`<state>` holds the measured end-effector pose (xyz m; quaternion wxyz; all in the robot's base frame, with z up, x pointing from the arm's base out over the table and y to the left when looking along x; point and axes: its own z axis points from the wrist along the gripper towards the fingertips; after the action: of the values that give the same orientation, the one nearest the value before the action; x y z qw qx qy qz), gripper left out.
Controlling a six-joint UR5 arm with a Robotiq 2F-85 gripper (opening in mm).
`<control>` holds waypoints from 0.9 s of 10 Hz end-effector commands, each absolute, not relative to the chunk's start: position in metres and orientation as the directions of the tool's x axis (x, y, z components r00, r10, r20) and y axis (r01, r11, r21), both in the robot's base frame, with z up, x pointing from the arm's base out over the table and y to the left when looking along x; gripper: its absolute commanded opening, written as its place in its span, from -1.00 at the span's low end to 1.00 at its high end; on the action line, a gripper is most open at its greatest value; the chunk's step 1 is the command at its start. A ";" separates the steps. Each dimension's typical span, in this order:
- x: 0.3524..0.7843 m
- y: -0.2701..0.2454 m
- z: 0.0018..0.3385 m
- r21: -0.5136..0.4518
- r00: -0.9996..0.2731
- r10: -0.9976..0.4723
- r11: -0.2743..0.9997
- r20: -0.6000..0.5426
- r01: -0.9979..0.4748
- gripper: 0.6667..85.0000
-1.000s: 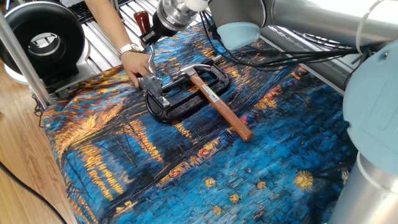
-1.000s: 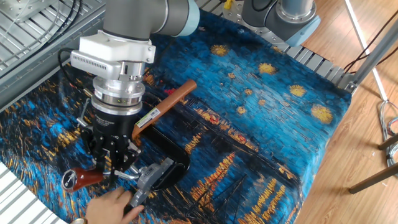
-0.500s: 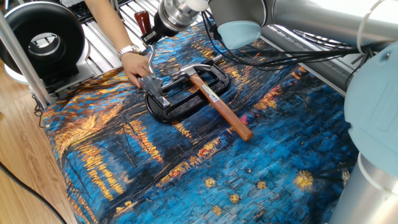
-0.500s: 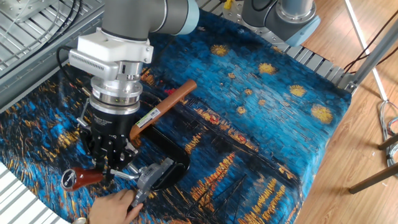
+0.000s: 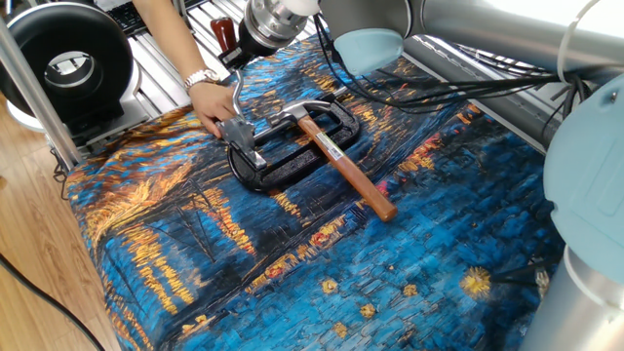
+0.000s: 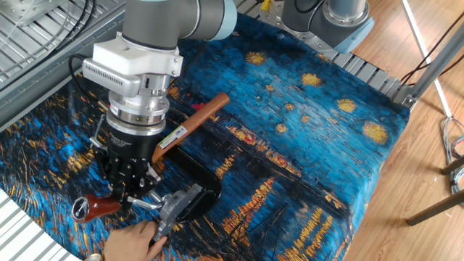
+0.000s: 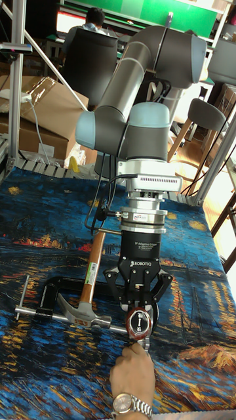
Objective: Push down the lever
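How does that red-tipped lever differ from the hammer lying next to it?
The lever is a thin bent metal rod with a dark red end; the hammer has a thick wooden handle and a steel head. The lever sits under the pincer, beside a person's hand; the hammer lies free across the black base. Both are above the blue cloth.

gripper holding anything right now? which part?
Yes: the gripper is closed around the lever at its dark red rubbery end. A person's hand steadies the silver bracket.

Robotics laboratory: aluminium frame posts, office chairs, cardboard boxes, the robot base beside the tabletop.
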<state>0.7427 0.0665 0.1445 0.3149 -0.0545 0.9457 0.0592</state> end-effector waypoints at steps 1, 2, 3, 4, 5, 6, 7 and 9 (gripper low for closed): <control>0.745 0.056 0.144 0.061 -0.797 -0.055 0.991 -0.602 -0.115 -0.39; 0.743 0.052 0.142 0.054 -0.803 -0.048 0.994 -0.594 -0.100 -0.39; 0.742 0.050 0.140 0.059 -0.811 -0.027 0.995 -0.584 -0.075 -0.41; 0.741 0.047 0.135 0.044 -0.817 -0.017 0.998 -0.576 -0.052 -0.47; 0.740 0.047 0.132 0.035 -0.823 0.004 0.999 -0.568 -0.019 -0.58; 0.734 0.049 0.134 0.014 -0.836 0.030 1.000 -0.548 0.027 -0.79; 0.729 0.053 0.137 0.014 -0.845 0.048 0.999 -0.532 0.048 -0.98; 0.728 0.063 0.143 0.020 -0.848 0.057 0.998 -0.527 0.055 -0.98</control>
<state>0.7323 0.0561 0.1370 0.2834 0.0064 0.9589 0.0074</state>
